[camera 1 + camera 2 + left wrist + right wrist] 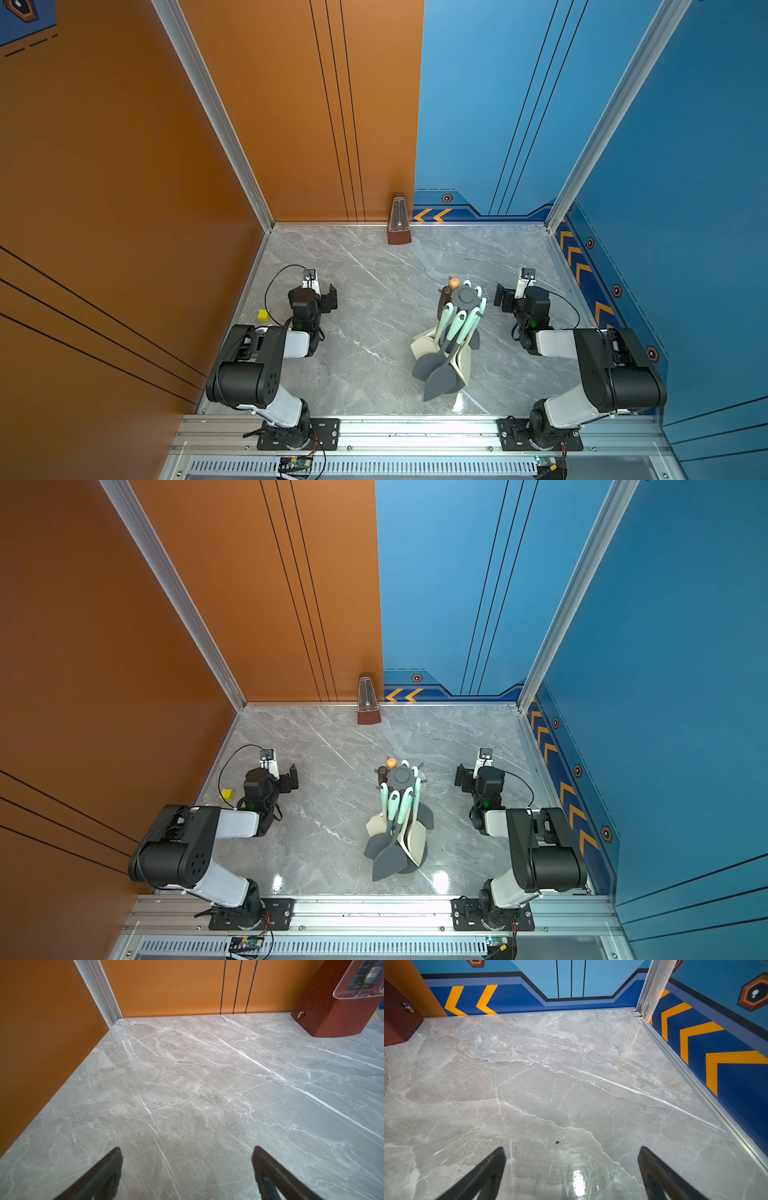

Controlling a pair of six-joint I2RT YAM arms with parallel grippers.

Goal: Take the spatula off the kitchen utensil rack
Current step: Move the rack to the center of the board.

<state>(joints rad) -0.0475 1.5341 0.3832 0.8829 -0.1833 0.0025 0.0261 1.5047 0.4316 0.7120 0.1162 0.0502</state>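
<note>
Bolted to the rail (415, 432) along the near edge, both arm bases are sitting well apart, and the arms are folding low over the grey marble table (374, 270). The left claw (331, 297) is hanging wide open at the left, gripping nothing; its wrist view is showing spread fingers (108, 1169) over bare table. The right claw (500, 297) is likewise gaping and empty at the right (572, 1148). Between them, right of centre, the kitchen utensil rack (465, 297) is standing upright, just beside the right claw but not touching it. The dark grey spatula (439, 379) is hanging on the rack's near side among other mint-handled utensils. A metronome (399, 226) is standing at the far wall, and a yellow block (263, 315) is lying at the left edge.
</note>
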